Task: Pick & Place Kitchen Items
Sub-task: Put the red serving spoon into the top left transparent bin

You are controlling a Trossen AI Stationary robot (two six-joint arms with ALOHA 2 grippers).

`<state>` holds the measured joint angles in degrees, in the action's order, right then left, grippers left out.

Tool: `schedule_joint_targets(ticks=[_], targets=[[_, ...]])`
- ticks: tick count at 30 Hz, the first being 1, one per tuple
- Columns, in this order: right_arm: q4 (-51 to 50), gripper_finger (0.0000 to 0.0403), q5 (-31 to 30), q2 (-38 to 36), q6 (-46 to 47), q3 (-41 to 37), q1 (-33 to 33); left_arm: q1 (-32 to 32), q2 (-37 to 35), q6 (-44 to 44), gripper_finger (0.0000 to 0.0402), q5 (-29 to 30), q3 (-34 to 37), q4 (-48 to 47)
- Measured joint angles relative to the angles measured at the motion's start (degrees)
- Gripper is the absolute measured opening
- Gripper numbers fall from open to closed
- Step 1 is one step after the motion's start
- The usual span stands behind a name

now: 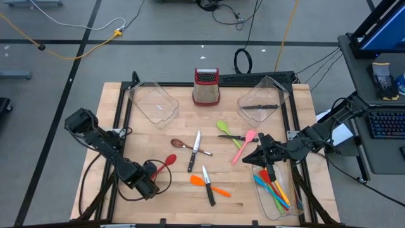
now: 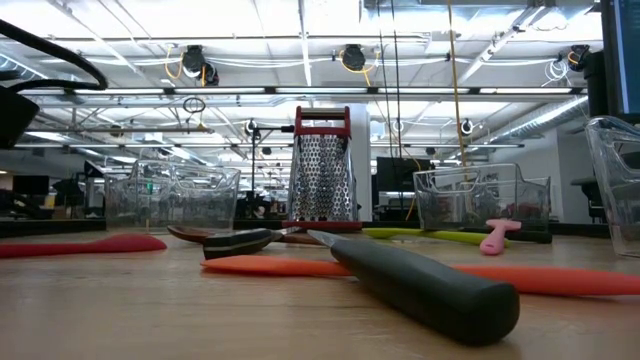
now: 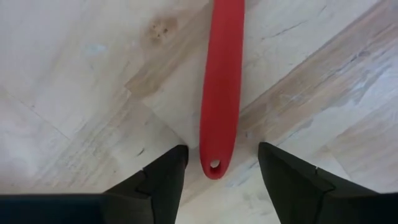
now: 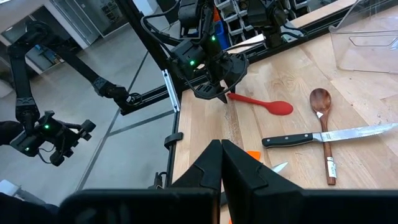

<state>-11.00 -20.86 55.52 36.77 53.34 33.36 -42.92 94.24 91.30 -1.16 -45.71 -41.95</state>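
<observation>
Grey floor crossed by cables, desk with keyboard at right, ceiling strip lights over an open workshop

Wooden table under scattered utensils

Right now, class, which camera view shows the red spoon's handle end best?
The left wrist view: the red spoon fills it, hanging hole visible. The high view shows it small, the right wrist view distant, the low view only edge-on.

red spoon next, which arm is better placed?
Left. The left gripper is open with the red spoon handle end between its fingers. The right gripper is shut, over the bin.
</observation>
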Motion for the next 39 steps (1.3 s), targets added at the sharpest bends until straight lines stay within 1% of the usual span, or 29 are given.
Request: schedule_joint_targets(ticks=[4,7,10,13,17,19,20,24,29,32,39], targets=[[0.0,0.0,0.0,0.0,0.0,0.0,0.0,0.0,0.0,-0.1,0.0216,0.8,0.0,0.4],[0.0,0.0,0.0,0.0,0.0,0.0,0.0,0.0,0.0,-0.2,0.0201,1.5,0.0,0.4],[0.0,0.0,0.0,0.0,0.0,0.0,0.0,0.0,0.0,-0.3,0.017,2.8,0.0,0.3],[0.0,0.0,0.0,0.0,0.0,0.0,0.0,0.1,0.8,-0.4,0.013,4.1,0.0,1.1],[0.0,0.0,0.1,0.0,0.0,0.0,0.0,0.2,2.0,-1.2,0.0076,4.1,-0.4,2.6],[0.0,0.0,0.1,0.0,0.0,0.0,0.0,0.2,2.0,-0.2,0.0049,4.2,-0.4,2.8],[0.0,0.0,0.1,0.0,0.0,0.0,0.0,0.2,2.0,0.3,0.0043,4.2,-0.4,2.8],[0.0,0.0,0.1,0.0,0.0,0.0,0.0,0.0,2.0,2.2,0.0043,4.0,-0.4,2.9],[0.0,0.0,0.2,0.0,0.0,0.0,0.0,-0.8,0.5,4.0,0.0043,5.5,-0.4,2.2],[0.0,0.0,0.2,0.0,0.0,0.0,0.0,-1.1,-0.3,4.2,0.0043,6.2,-1.0,0.1],[0.0,0.0,0.2,0.0,-0.1,0.0,0.0,-1.4,-0.5,4.0,0.0043,8.5,-0.9,0.7]])
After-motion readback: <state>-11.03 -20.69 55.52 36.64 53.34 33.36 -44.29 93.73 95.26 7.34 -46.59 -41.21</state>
